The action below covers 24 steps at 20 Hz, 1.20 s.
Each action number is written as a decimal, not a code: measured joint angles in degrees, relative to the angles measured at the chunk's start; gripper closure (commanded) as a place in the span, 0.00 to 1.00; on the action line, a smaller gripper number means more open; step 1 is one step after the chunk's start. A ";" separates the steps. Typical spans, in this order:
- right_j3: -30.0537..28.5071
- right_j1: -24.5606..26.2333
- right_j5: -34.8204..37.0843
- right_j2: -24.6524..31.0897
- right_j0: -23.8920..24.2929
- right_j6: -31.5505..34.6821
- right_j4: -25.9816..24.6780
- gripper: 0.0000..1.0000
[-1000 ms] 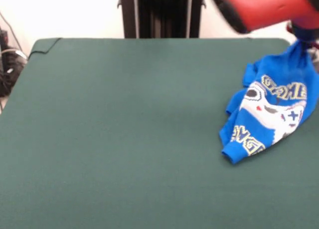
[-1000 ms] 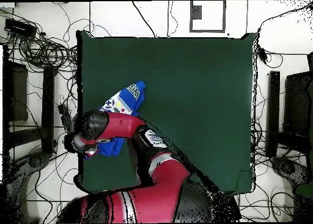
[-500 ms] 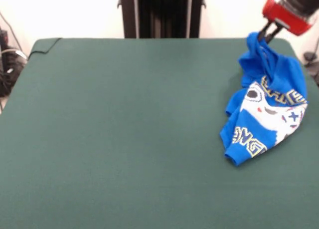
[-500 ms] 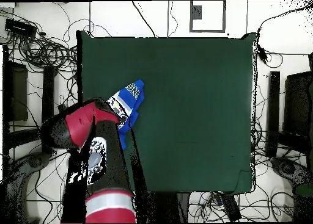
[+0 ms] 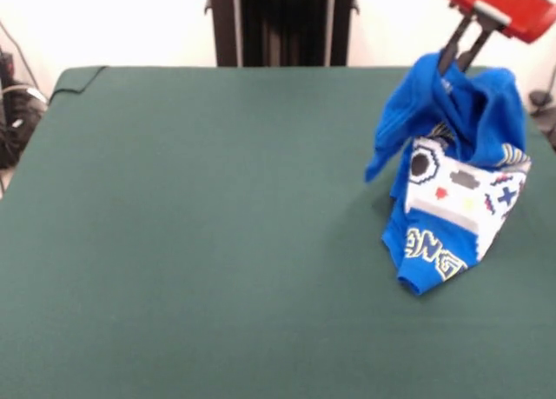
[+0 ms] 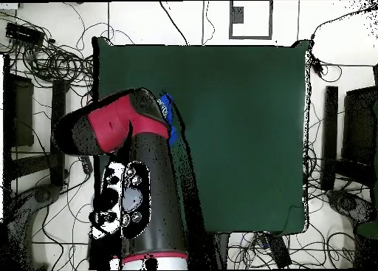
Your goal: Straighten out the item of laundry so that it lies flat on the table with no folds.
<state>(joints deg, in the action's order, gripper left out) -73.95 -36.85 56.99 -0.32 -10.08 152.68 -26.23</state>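
The claw pinched the shirt at its top; the shirt hung straight below, hem on the table.

Robot lab, felt table, floor cables

Open table beside T-shirt

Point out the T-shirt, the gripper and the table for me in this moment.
T-shirt [image 5: 456, 199], front view: on the white controller print.
gripper [image 5: 455, 62], front view: between the fingertips pinching the shirt's top.
table [image 5: 191, 225], front view: on bare green cloth left of the shirt.
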 measured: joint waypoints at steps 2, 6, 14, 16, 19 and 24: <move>1.52 0.65 -0.28 0.02 1.04 0.00 -0.01 1.00; 4.76 2.06 -0.46 0.02 3.69 0.00 -0.06 1.00; 11.03 0.61 5.80 0.01 6.41 0.00 0.06 1.00; 12.35 0.16 8.03 0.02 6.44 0.00 0.07 1.00; 15.10 -0.81 12.53 0.03 6.47 -0.01 0.07 1.00; 19.41 -2.00 15.20 0.51 7.60 -0.01 0.69 1.00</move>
<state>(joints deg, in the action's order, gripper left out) -54.54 -38.85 72.19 0.19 -2.48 152.67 -25.54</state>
